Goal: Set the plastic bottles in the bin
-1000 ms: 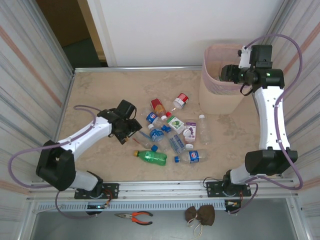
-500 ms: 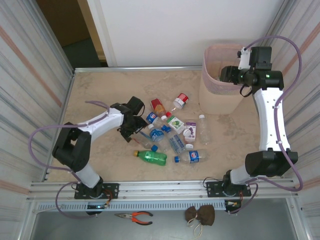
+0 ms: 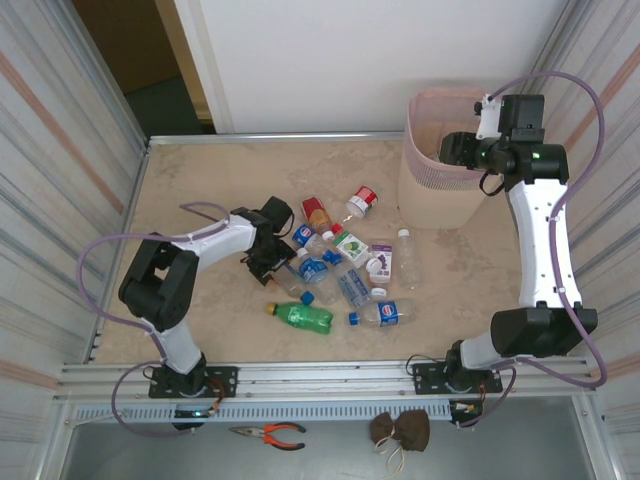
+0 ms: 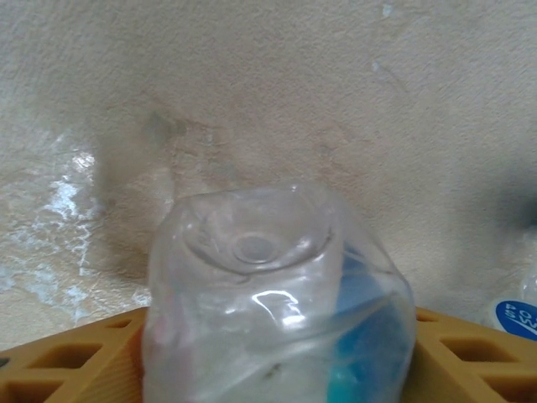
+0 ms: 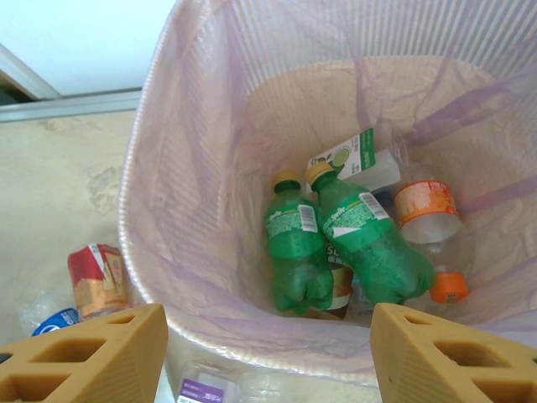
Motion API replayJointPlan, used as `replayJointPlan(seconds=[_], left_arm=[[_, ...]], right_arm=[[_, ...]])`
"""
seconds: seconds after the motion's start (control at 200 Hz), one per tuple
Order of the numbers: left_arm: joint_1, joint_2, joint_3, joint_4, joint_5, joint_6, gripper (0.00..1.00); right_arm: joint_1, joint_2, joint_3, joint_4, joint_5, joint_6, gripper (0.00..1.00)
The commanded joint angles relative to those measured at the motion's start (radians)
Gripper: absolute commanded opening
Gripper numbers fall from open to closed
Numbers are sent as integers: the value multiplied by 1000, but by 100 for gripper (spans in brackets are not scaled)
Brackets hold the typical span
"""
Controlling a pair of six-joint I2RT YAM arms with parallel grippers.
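1. Two arms stand at the near edge of the table (image 3: 200,180). The left arm is bent low to the left side of a heap of plastic bottles (image 3: 335,260), and the right arm is raised over the bin (image 3: 440,190).
2. The left fingers (image 4: 75,361) are on both sides of a clear bottle (image 4: 268,277) and are closing on it. This bottle is low over the table, with its bottom facing the wrist, and something blue shows through its wall.
3. The right fingers (image 5: 84,353) stand wide apart with nothing between them, above the near rim of the bin.
4. The bin stands at the far right part of the table, right beside the heap. Inside it lie a pair of green bottles (image 5: 289,252) side by side with yellow caps, an orange-labelled bottle (image 5: 428,210) and a white-and-green labelled one (image 5: 357,159).
5. About ten bottles lie in the heap in the middle of the table. A single green bottle (image 3: 303,314) lies on the near side, a blue-labelled bottle (image 3: 385,313) is near it on the right, and a red-capped bottle (image 3: 362,200) lies on the far side.
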Motion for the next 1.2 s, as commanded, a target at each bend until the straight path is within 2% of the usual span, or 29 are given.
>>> replayJointPlan(seconds=[0.0, 0.185, 0.431, 0.691, 0.887, 1.007, 1.107, 1.192], left_arm=[[18, -23, -25, -5, -26, -17, 64], [47, -72, -48, -1, -45, -12, 59], [109, -169, -54, -2, -70, 60, 57], [137, -366, -49, 121, -83, 306, 56], [141, -559, -107, 340, 9, 492, 52], [143, -665, -140, 458, 68, 560, 48], [143, -724, -135, 493, 91, 582, 48], [143, -761, -133, 545, 152, 615, 47]], right_arm=[[10, -28, -7, 2, 0, -24, 64], [12, -35, -7, 3, 6, -27, 64], [28, -53, -2, 6, 16, -28, 63], [62, -117, -49, 76, -48, -7, 62], [123, -199, -131, 196, -156, 20, 62], [190, -261, -201, 283, -184, 41, 62], [254, -303, -255, 350, -212, 64, 63], [331, -339, -304, 409, -209, 80, 63]])
